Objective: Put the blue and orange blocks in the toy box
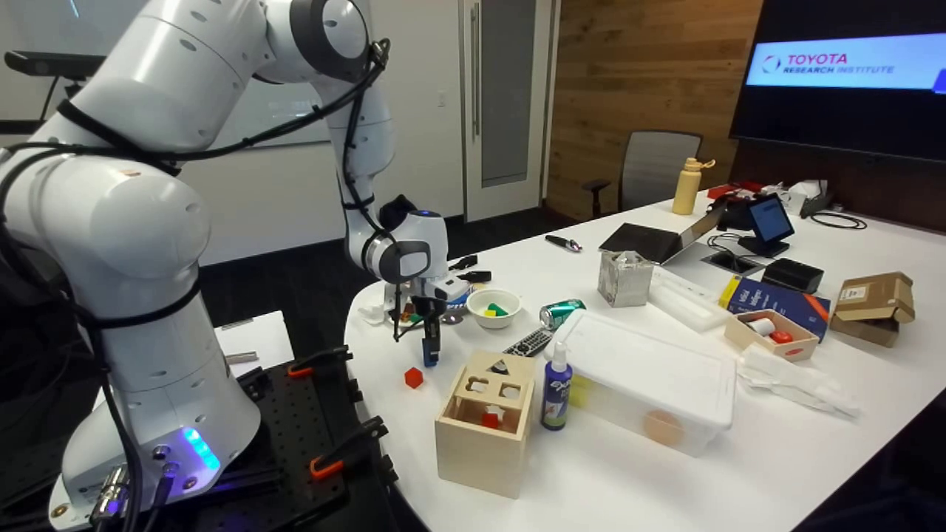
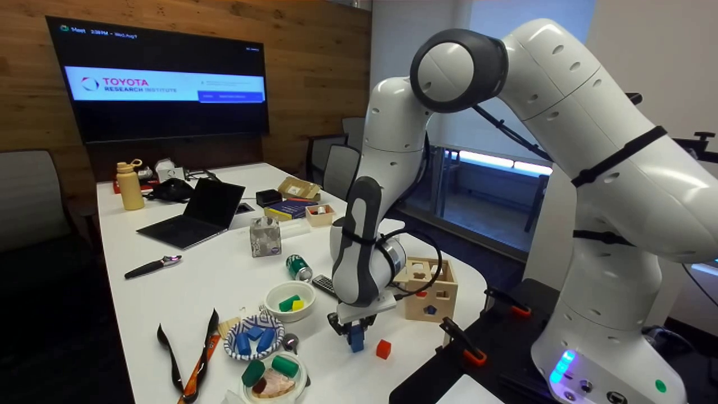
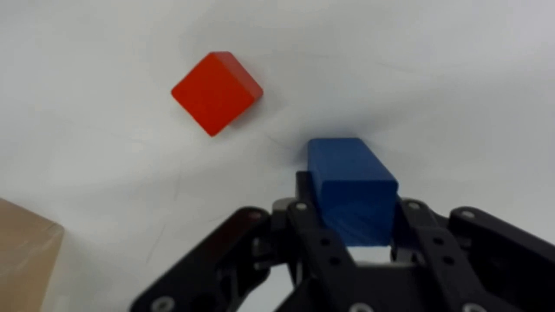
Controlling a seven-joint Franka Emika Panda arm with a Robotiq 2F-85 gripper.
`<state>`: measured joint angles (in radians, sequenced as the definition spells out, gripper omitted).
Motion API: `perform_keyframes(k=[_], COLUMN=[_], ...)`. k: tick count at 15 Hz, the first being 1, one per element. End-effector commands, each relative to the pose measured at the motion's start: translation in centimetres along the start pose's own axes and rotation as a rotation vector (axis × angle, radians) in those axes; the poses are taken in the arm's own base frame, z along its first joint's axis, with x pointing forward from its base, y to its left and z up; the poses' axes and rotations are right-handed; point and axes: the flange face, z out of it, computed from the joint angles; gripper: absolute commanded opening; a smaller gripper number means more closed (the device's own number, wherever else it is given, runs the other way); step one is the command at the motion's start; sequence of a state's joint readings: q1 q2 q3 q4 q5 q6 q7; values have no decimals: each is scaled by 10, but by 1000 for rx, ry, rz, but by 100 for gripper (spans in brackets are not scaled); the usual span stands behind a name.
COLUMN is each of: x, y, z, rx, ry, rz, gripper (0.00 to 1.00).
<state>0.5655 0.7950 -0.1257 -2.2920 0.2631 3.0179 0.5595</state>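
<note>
In the wrist view, my gripper [image 3: 353, 203] is clamping the blue block [image 3: 347, 160] right of centre in the frame. I am seeing the red-orange block [image 3: 214, 95] lying on the white table [image 3: 108, 151] at upper left, apart from it. In an exterior view, the wooden toy box [image 1: 479, 464] is standing at lower centre, a red piece [image 1: 490, 420] showing inside, a spray bottle [image 1: 556, 395] just beside it.
</note>
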Motion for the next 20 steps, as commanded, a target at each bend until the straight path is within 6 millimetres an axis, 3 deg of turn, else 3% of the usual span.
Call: perform_keyframes(k=[1,6,10,16,20], x=[4,17,27,53,76], y=[6,30,88,197,239], z=[-31,-106,-156,-170,-173], rx=[-24,23,59,59,48], ry=[-30,-9,53,109,112], rz=[22,46,154,324,390], gripper=[9,9,9,9,9])
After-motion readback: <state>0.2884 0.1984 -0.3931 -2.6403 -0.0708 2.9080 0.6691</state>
